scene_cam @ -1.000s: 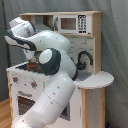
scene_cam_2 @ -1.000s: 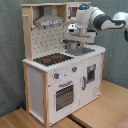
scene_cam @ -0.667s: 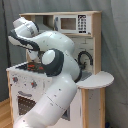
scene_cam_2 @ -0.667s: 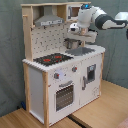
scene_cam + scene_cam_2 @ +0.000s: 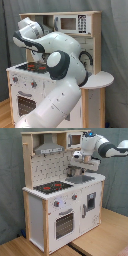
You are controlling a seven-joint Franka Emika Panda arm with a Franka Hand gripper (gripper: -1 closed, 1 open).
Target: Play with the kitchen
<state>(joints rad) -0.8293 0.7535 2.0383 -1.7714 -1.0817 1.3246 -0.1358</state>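
Note:
The kitchen (image 5: 60,208) is a toy of white panels and light wood. It has a pegboard back (image 5: 52,165), a grey hood (image 5: 48,148), a red-ringed hob (image 5: 52,187), a grey sink (image 5: 82,178) and a windowed oven door (image 5: 64,223). In the second exterior view my white arm (image 5: 107,147) reaches in from the upper right. My gripper (image 5: 84,162) hangs just above the sink, next to the black faucet (image 5: 75,156). In the first exterior view my arm (image 5: 62,60) covers the kitchen's (image 5: 75,25) middle and hides the gripper; the hob (image 5: 34,66) shows at the left.
A toy microwave (image 5: 68,23) sits on the upper shelf. A round white side shelf (image 5: 100,80) juts out on the first exterior view's right. The kitchen stands on a wooden floor (image 5: 107,235) before a grey curtain (image 5: 10,178).
The arm has shifted a little; its upper link moved sideways in the first exterior view. The gripper stays over the sink.

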